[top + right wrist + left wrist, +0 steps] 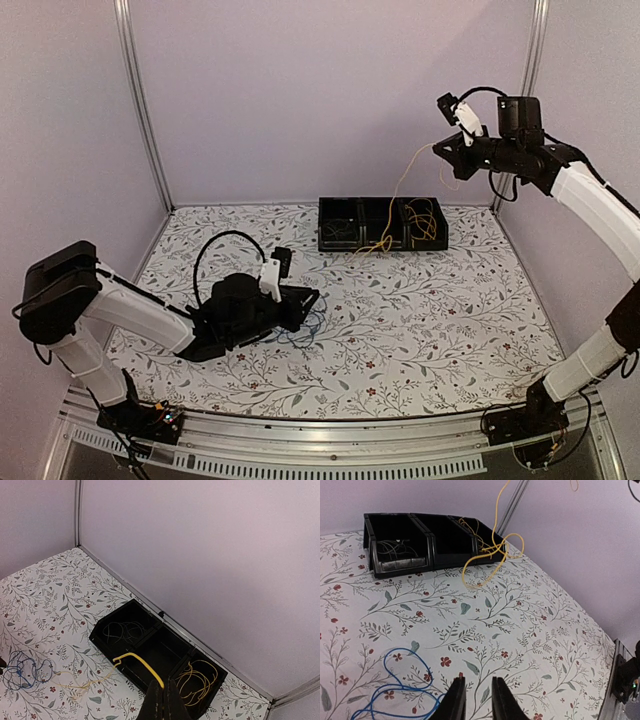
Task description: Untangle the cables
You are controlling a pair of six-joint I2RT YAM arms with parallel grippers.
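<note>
Separation step in hand. Well in front of the tray (383, 247), my left gripper (477, 682) stands narrowly parted and empty beside the blue cable (24, 669). Above the tray, my right gripper (161, 702) clamps the yellow cable (142, 666), which trails over the tray's front wall. Next move, in my judgement, is to draw it clear without snagging.

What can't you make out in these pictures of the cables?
Blue cable: top view, the left gripper covers part of it; left wrist view, the bottom edge cuts it off.
Yellow cable: right wrist view, its held end vanishes inside the shut right gripper.
Dark cables: too thin and tangled to count in any view.
</note>
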